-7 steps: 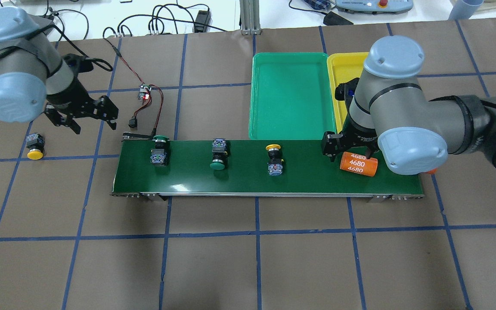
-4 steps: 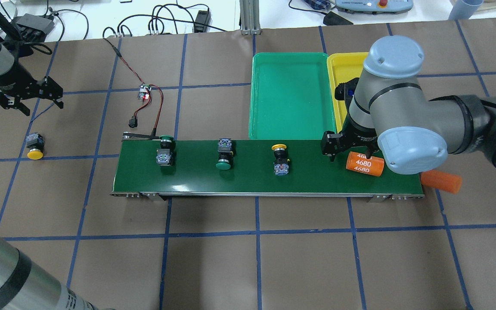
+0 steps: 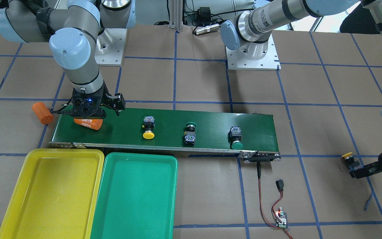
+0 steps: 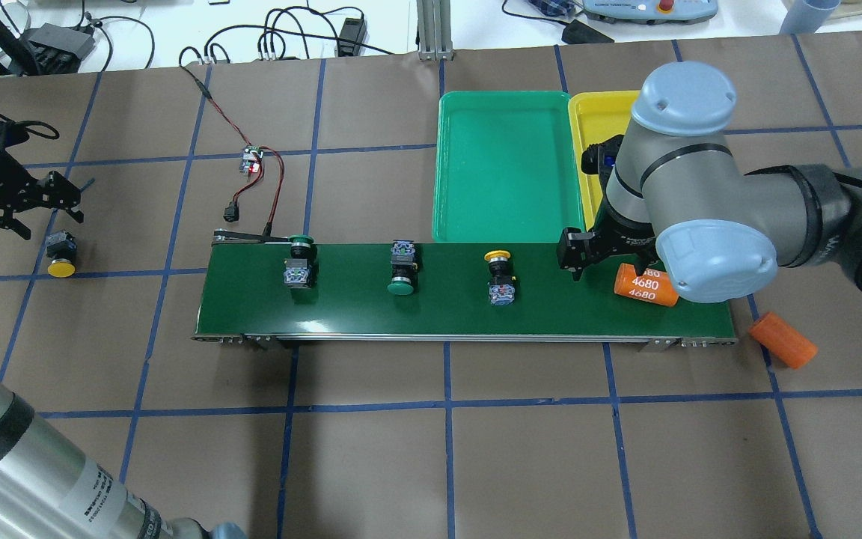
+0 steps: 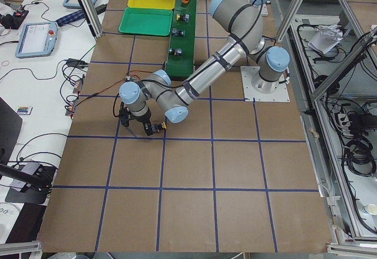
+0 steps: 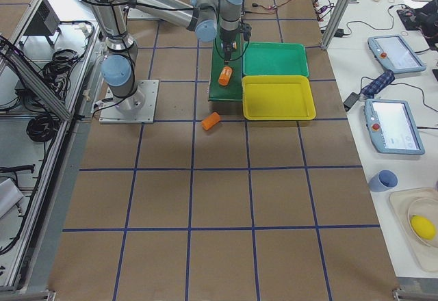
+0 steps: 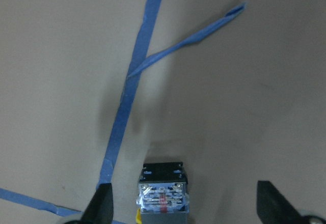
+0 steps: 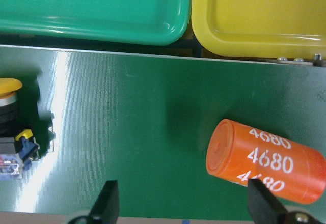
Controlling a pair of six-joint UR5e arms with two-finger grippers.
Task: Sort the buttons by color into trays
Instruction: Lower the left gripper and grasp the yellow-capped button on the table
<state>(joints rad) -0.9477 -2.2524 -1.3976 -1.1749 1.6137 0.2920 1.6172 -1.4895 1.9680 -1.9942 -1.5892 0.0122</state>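
Left gripper [image 4: 52,227], jaws spread, hung by the yellow button [image 4: 60,258] at far left. Right gripper [image 8: 186,206] jaws gaped over the belt [image 4: 438,307].

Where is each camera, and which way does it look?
Front-facing: across the table, facing the robot; right arm view-left, left arm view-right.
Overhead: behind the robot, down onto the conveyor belt; both arms.
Exterior left: table's end, left arm nearest.
Exterior right: opposite end, right arm nearest.
Left wrist: downward, left fingertips flanking a yellow-capped button.
Right wrist: downward, right fingertips, orange 4680 cylinder; overhead shares it.
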